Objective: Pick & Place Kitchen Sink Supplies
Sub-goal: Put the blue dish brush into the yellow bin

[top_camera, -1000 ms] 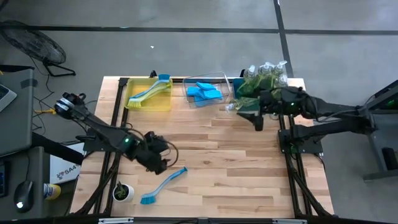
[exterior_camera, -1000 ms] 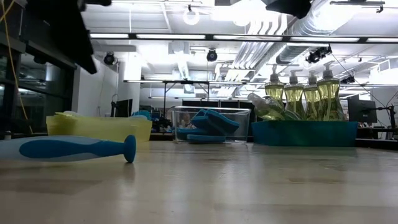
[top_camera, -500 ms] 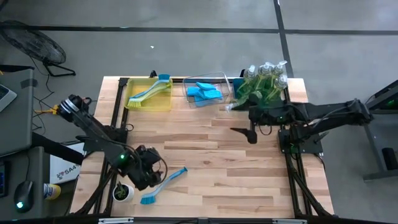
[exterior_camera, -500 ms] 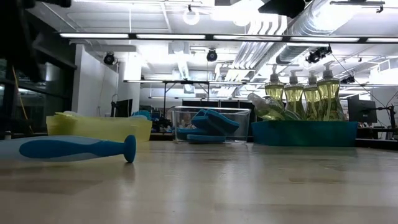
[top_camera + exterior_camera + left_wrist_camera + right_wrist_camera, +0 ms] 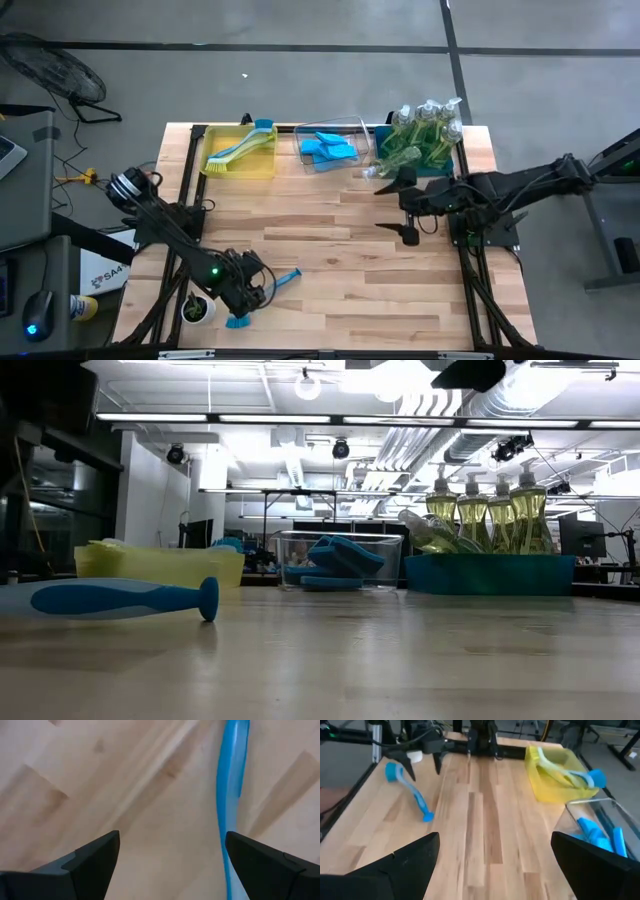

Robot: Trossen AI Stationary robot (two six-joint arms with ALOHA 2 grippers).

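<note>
One blue dish brush (image 5: 231,795) lies under the open left tool (image 5: 170,865).

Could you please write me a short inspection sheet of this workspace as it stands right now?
Surface: wooden table, bare in the middle.
Job's things: blue dish brush loose on the table; another brush in the yellow bin; sponges in the clear bin; soap bottles in the teal bin.
Clutter: small potted plant near the front left corner.
Grippers: left gripper open over the loose brush; right gripper open above the table, empty.
Cables: yellow cable beside the table.
Surroundings: floor fan, grey floor.
</note>
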